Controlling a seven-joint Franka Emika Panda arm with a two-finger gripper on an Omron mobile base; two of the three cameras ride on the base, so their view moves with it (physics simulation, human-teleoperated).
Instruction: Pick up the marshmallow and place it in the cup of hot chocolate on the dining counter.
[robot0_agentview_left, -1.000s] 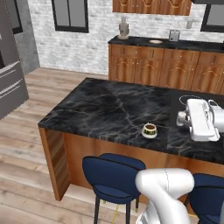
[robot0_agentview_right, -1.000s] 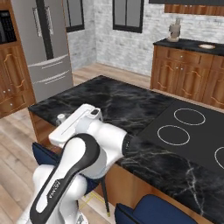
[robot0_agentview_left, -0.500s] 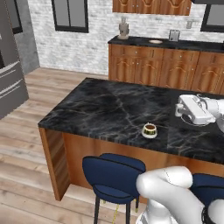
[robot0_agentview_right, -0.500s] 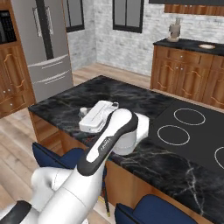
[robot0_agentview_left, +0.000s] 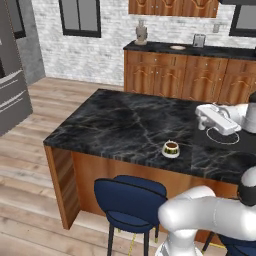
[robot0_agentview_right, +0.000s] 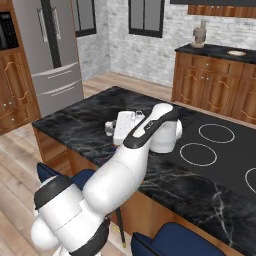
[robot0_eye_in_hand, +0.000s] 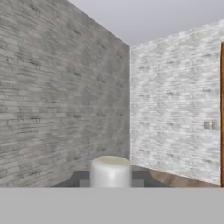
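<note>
Between fingertips (robot0_eye_in_hand: 139, 178), half-hidden marshmallow (robot0_eye_in_hand: 110, 171)

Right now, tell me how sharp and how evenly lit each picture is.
Left base view: flat even light, cup sharp, faint shadow under it. Right base view: crisp, soft sheen on the counter. Hand view: brick walls blurred, marshmallow soft-edged at the end effector.

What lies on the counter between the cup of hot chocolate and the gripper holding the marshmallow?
Bare black marble: in the left base view nothing stands between the cup of hot chocolate and the gripper gripping the marshmallow.
</note>
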